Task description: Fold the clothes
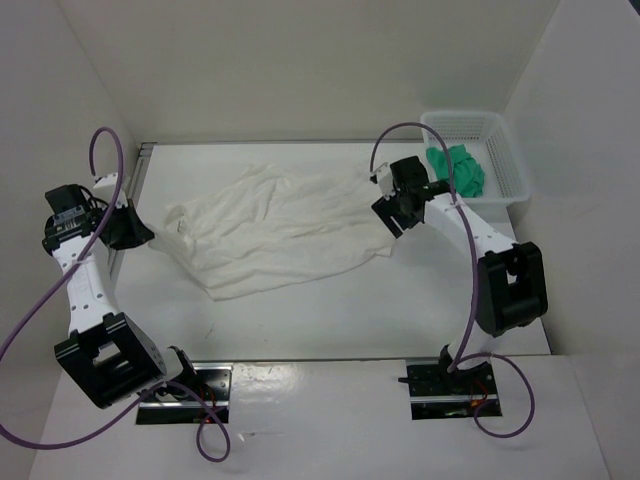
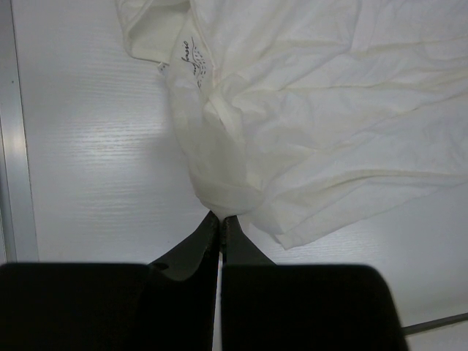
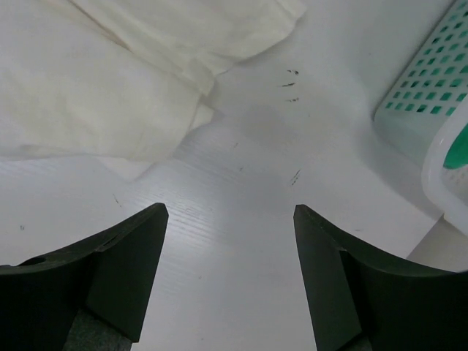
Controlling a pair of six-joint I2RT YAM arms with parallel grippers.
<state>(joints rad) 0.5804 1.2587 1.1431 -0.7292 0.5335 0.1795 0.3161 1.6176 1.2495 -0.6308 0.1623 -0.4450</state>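
Note:
The clothes [image 1: 280, 230] are one large wrinkled white garment spread across the middle of the table. My left gripper [image 1: 148, 236] is at its left edge. In the left wrist view the left gripper [image 2: 221, 217] is shut on a bunched corner of the clothes [image 2: 307, 110], and the fabric fans out from the fingertips. My right gripper [image 1: 392, 215] hovers at the garment's right edge. In the right wrist view the right gripper [image 3: 230, 208] is open over bare table with nothing between the fingers, and the clothes [image 3: 95, 80] lie just beyond, to the upper left.
A white mesh basket [image 1: 505, 185] stands at the back right and holds a green cloth [image 1: 457, 168]. Its corner, the basket [image 3: 424, 88], is close on the right of my right gripper. White walls enclose the table on three sides.

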